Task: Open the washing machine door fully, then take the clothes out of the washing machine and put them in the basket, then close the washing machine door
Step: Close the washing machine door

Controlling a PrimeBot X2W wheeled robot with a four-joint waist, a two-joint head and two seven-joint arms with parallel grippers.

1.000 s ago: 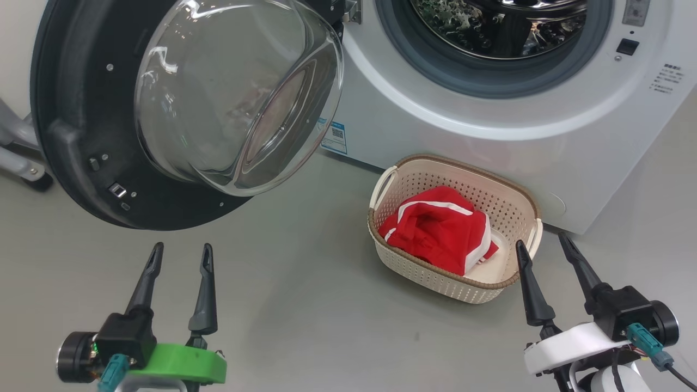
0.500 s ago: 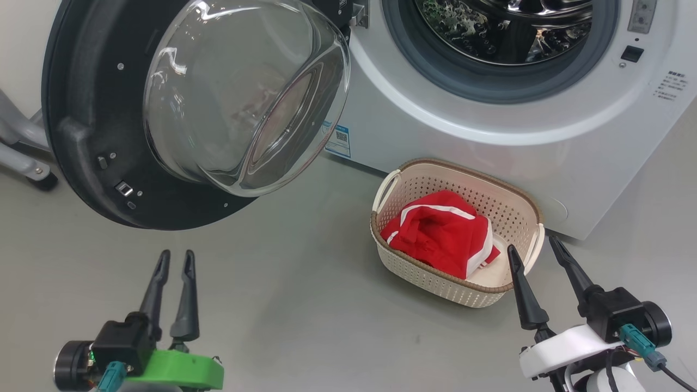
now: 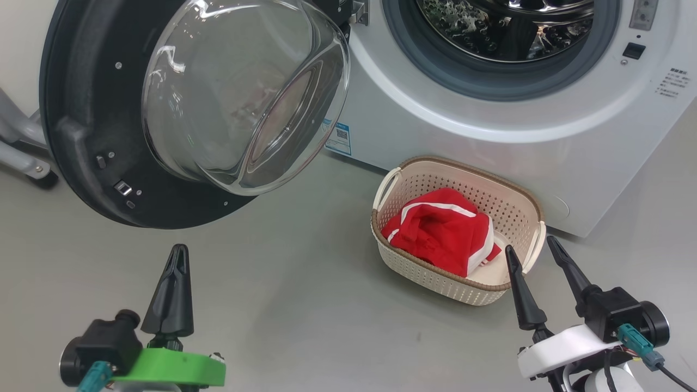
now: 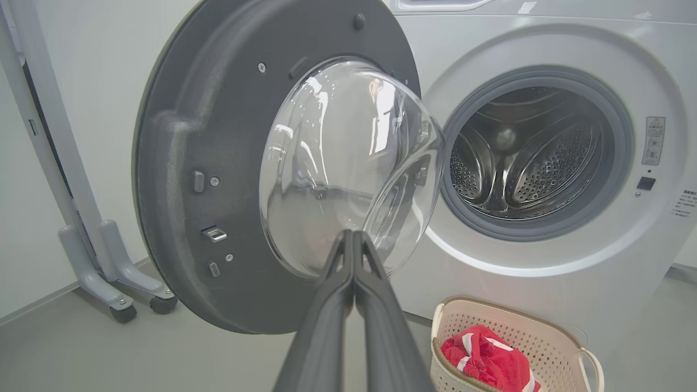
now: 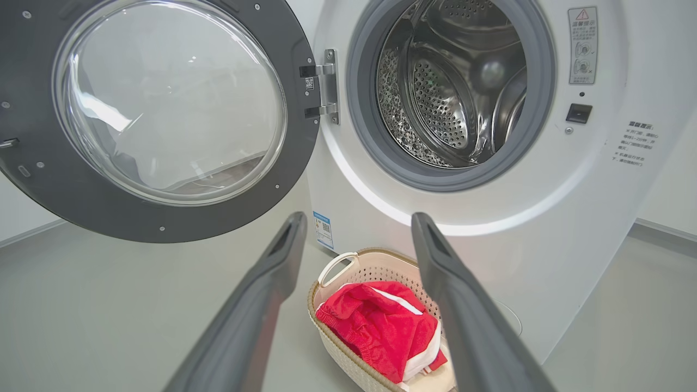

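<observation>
The washing machine door (image 3: 87, 120) (image 4: 218, 179) (image 5: 163, 109) hangs wide open at the left, glass bowl bulging toward me. The white washing machine (image 3: 490, 136) (image 4: 544, 283) (image 5: 599, 218) shows a bare steel drum. On the floor in front of it stands the cream basket (image 3: 523, 218) (image 4: 523, 332) (image 5: 337, 267), holding the red clothes (image 3: 435, 228) (image 4: 484, 359) (image 5: 381, 326). My left gripper (image 3: 178, 253) (image 4: 354, 237) is shut on nothing, low at the left below the door. Beside the basket's near right corner, my right gripper (image 3: 529, 245) (image 5: 356, 220) is open and empty.
A grey wheeled stand (image 3: 22, 158) (image 4: 103, 261) sits behind the open door at far left. Grey floor (image 3: 305, 305) spreads between the two grippers. A small blue label (image 3: 338, 139) is on the machine's front lower left.
My left gripper's fingers have closed together from a wide gap to fully shut. The head camera shifted slightly. The right gripper, basket and door look unmoved.
</observation>
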